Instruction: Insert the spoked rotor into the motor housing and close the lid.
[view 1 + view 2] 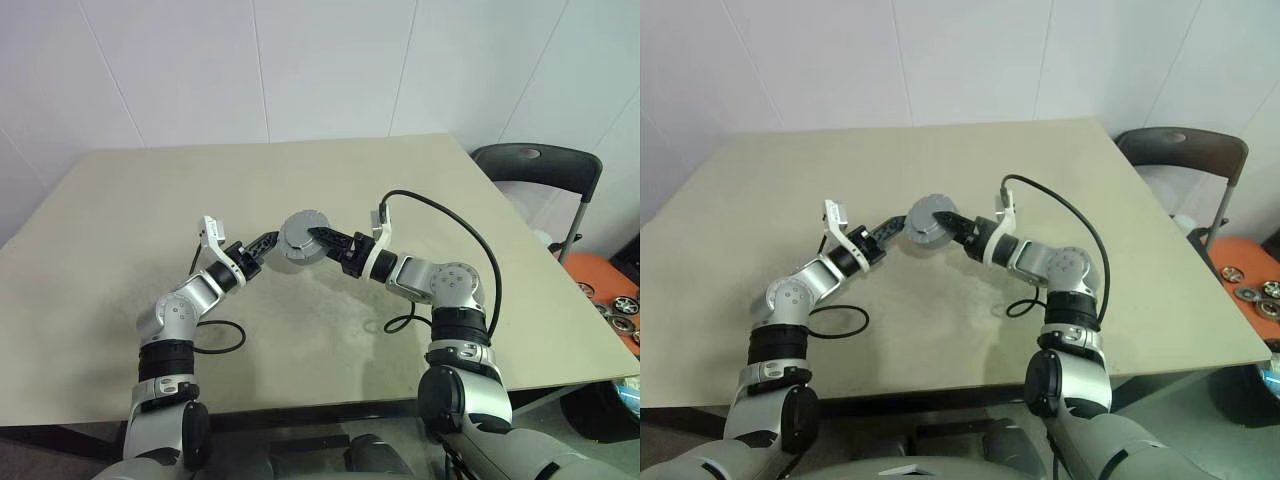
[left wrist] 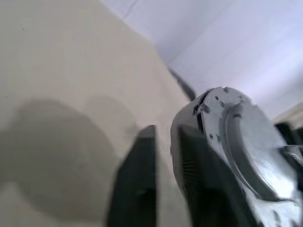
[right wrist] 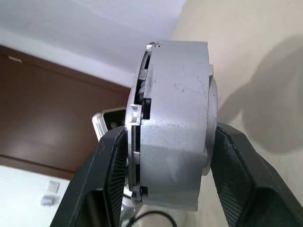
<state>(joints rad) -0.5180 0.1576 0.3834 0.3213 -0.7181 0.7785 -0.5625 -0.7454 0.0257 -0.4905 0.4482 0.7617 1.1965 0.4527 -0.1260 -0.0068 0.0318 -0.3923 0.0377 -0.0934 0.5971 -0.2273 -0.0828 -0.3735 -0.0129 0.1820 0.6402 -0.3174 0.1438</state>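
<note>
While the right gripper (image 3: pixel 165 184) clamps the closed grey motor housing (image 1: pixel 303 240) above the table (image 1: pixel 120 220), the left gripper (image 1: pixel 262 246) sits beside it, fingers parted, not gripping.

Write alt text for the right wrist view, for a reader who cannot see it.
The right gripper clamps a round grey motor housing edge-on between its two black fingers, lifted above the beige table. A narrow seam runs along the housing's rim, with a white wall behind.
</note>
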